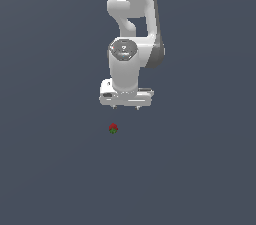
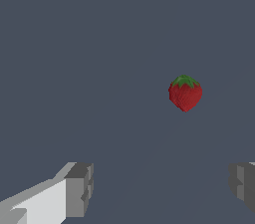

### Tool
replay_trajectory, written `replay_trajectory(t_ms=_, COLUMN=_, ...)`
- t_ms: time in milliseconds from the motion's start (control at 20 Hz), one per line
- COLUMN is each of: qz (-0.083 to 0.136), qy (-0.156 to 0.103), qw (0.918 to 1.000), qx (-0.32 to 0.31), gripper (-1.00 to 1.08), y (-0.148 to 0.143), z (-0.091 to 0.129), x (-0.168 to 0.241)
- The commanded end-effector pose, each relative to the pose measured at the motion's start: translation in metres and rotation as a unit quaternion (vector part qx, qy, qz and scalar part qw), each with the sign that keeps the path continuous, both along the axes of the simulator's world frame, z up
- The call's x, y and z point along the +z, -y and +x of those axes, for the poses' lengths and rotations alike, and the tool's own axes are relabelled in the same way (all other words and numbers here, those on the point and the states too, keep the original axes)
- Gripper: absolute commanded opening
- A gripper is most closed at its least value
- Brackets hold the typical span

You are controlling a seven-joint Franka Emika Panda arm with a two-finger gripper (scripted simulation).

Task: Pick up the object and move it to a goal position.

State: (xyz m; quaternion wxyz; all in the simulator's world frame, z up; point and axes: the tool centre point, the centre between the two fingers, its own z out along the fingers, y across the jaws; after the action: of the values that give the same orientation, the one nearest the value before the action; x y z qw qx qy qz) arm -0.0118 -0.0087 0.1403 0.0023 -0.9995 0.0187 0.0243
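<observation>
Strawberry [image 2: 185, 93] – green cap away from gripper [image 2: 162, 188]

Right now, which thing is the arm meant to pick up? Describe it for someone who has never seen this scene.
Start at the white robot arm over the plain dark grey floor. Just below its open gripper, toward the exterior view's left, lies a small red strawberry with a green leafy cap. It is the only loose, coloured thing there.
</observation>
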Motion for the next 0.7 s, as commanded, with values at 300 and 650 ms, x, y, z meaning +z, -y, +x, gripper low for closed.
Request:
replay_trajectory(t_ms=300, qz=0.009, qy=0.003, qw=0.9998, qx=0.015, gripper=1.0, y=-0.019, z=-0.001, x=0.006)
replay_trajectory(t_ms=650, qz=0.013, qy=0.005, qw=0.9997, qx=0.022, gripper=1.0, y=-0.028, z=-0.002, x=0.009)
